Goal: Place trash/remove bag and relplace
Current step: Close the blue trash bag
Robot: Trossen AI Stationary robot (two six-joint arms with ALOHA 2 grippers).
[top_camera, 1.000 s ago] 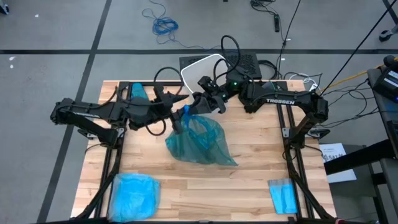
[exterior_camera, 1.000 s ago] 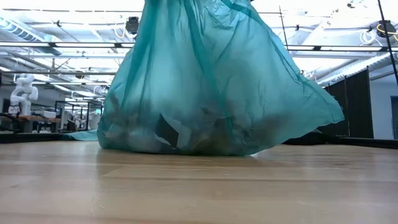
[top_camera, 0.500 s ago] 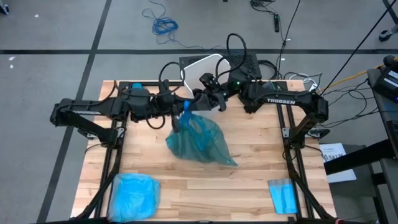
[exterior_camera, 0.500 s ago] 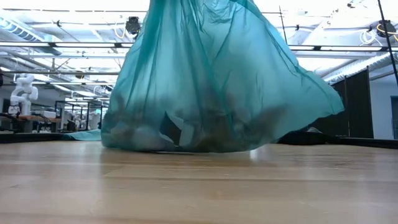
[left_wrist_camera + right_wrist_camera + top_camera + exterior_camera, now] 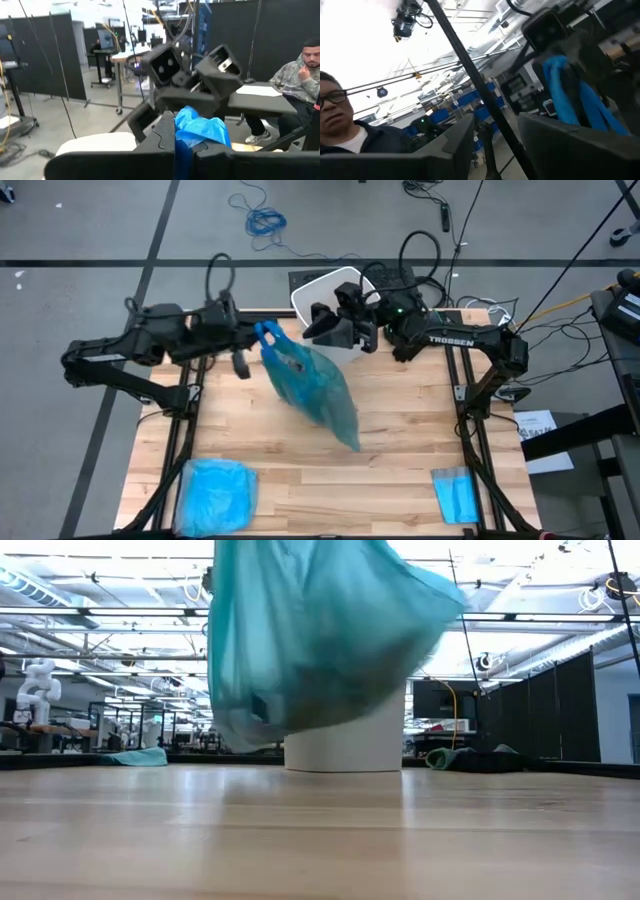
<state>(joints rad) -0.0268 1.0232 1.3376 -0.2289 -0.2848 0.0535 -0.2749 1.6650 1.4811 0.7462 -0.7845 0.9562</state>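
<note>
The left claw (image 5: 262, 340) is clamped on the gathered neck of the bag (image 5: 310, 385), which hangs clear of the desk (image 5: 400, 440) in front of the white bin (image 5: 325, 292) — the low view shows daylight under it. The right claw (image 5: 320, 330) sits just beside the neck, over the bin's rim, with its fingers parted and nothing between them.

The bag is thin, crinkly film: soft, shapeless and slippery, likely to swing and billow when moved. Dark lumps of trash (image 5: 262, 708) sag in its bottom, so the load looks light but shifts freely. The bunched neck is the sound place to hold — a pinch on the loose side wall would probably stretch or tear the film, or let it slide out.

Count: one teal bag in the air, one bin, one paler blue bag (image 5: 218, 492) lying at the desk's near left corner, one small folded blue sheet (image 5: 458, 495) at the near right. The trash pieces inside cannot be counted through the plastic. Two arms, one holding.
</note>
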